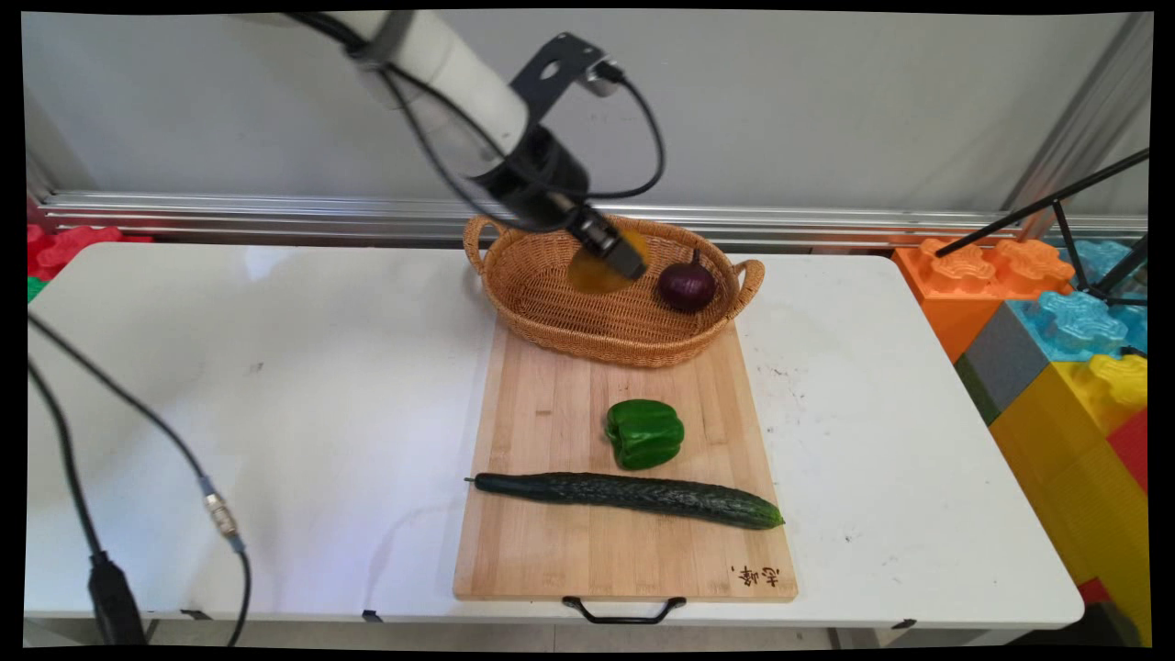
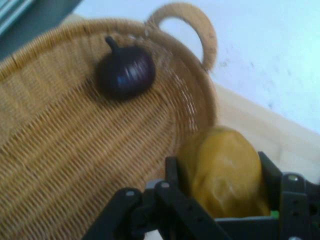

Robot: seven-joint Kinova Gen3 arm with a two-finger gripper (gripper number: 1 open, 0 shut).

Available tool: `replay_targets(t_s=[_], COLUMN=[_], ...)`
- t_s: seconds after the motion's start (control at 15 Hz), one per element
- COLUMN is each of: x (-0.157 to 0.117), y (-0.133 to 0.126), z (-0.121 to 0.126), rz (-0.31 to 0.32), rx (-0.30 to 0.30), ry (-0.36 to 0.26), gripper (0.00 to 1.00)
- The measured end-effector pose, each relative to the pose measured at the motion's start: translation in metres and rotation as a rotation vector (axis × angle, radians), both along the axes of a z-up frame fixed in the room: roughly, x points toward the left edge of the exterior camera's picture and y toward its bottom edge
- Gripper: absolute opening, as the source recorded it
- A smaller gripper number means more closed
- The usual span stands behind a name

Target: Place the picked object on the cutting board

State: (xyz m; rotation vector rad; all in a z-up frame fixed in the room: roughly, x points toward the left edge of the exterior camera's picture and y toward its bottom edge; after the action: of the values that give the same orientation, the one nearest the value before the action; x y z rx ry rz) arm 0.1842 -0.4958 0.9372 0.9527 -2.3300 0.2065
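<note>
The claw (image 1: 613,250) is closed on a yellow-orange fruit (image 2: 223,172), one finger on each flank. It hangs over the wicker basket (image 1: 532,303) at the far end of the cutting board (image 1: 551,551). A red onion (image 1: 687,285) lies in the basket, just right of the claw.

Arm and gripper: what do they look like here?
The arm is a smooth white tube with a black wrist section and a black bracket on top. Loose black cables loop around it. The gripper is black, with jointed linkage and two flat fingers.
</note>
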Motion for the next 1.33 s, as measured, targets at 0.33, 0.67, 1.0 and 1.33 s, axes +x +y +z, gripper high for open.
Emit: replay_targets(t_s=[0.33,0.67,1.0,1.33], x=[0.027,0.048,0.056,0.053], y=[0.037,0.055,0.060,0.054], z=[-0.010,-0.053,-0.100,-0.131], rz=[-0.025,-0.034,-0.026,-0.023], rx=[0.022,0.047,0.066,0.051], ry=[-0.015,-0.029,-0.032,-0.028], gripper=[0.00,0.00,0.00,0.00])
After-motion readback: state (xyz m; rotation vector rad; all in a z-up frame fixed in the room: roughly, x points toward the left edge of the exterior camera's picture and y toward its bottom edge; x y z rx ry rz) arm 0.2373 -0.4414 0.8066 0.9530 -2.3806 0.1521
